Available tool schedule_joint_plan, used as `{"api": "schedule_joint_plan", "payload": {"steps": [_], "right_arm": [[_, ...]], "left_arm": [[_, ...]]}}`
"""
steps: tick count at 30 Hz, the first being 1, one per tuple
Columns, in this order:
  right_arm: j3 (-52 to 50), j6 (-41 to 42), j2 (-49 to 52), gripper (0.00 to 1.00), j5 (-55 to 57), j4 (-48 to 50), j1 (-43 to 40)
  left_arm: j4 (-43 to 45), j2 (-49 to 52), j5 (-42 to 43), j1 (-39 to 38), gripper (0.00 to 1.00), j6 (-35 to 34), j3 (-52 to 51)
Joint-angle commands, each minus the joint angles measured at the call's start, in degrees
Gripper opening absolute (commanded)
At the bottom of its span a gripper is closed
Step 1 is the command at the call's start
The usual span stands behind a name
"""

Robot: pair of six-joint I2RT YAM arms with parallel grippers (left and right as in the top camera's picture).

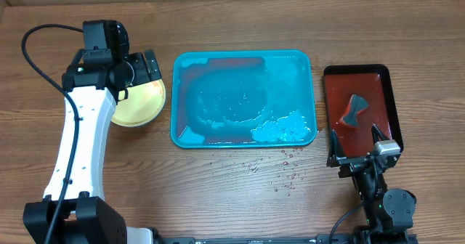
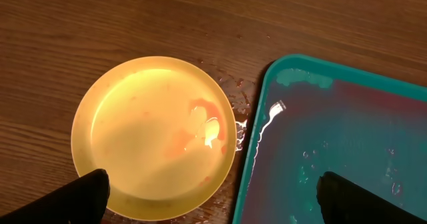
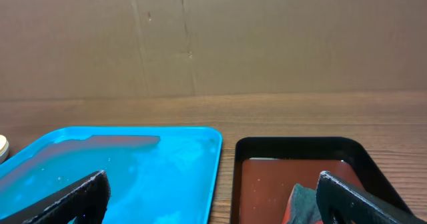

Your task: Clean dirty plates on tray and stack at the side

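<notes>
Just beside the teal tray [image 1: 244, 54], the left gripper [image 2: 213, 194] hangs wide open, empty, over a smeared yellow plate [image 2: 143, 134]; the right gripper [image 1: 356, 148] gapes empty too.

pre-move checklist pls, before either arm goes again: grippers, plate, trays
1. Left gripper open, holding nothing: ok.
2. Right gripper open, holding nothing: ok.
3. Yellow plate off the teal tray, lying on the table beside it: ok.
4. Plate clean: not ok, an orange-red smear shows near its middle.
5. No plates in the teal tray: ok, only water and foam show.
6. All three plates stacked: cannot tell, only the top one shows.
</notes>
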Motion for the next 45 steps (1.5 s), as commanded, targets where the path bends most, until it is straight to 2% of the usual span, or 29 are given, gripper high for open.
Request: {"api": "schedule_joint_plan", "payload": {"steps": [1, 6, 11, 14, 15, 20, 24, 30, 35, 40, 45], "right_arm": [[-0.6, 0.5, -0.7, 1.00, 0.2, 0.3, 0.5], [-0.6, 0.5, -0.7, 1.00, 0.2, 0.3, 0.5], [-0.6, 0.5, -0.7, 1.00, 0.2, 0.3, 0.5], [-0.6, 0.5, -0.7, 1.00, 0.2, 0.3, 0.5], [-0.6, 0.5, -0.7, 1.00, 0.2, 0.3, 0.5], [-0.6, 0.5, -0.7, 1.00, 0.2, 0.3, 0.5], [-0.6, 0.5, -0.7, 1.00, 0.2, 0.3, 0.5], [-0.6, 0.5, -0.7, 1.00, 0.2, 0.3, 0.5], [-0.6, 0.5, -0.7, 1.00, 0.2, 0.3, 0.5], [-0.6, 0.5, -0.7, 1.00, 0.2, 0.3, 0.5], [-0.6, 0.5, -0.7, 1.00, 0.2, 0.3, 0.5]], "left_arm": [[0.0, -0.9, 0.3, 0.2, 1.00, -0.1, 0.5], [-2.2, -6.4, 0.1, 0.2, 1.00, 0.3, -0.8], [1.7, -15.8, -2.1, 0.2, 1.00, 0.3, -8.1], [11.2, -23.4, -1.8, 0.2, 1.00, 0.3, -17.9], [18.1, -28.6, -0.8, 0.2, 1.00, 1.0, -25.2], [37.6, -43.3, 2.4, 0.0, 1.00, 3.4, -46.0], [45.5, -54.4, 2.4, 0.0, 1.00, 3.3, -58.2], [48.7, -68.8, 2.3, 0.0, 1.00, 4.2, -70.1], [48.5, -78.9, 2.7, 0.0, 1.00, 6.9, -75.7], [48.5, -84.4, 5.4, 0.0, 1.00, 13.6, -78.1], [47.0, -88.8, 5.3, 0.1, 1.00, 16.7, -80.0]]}}
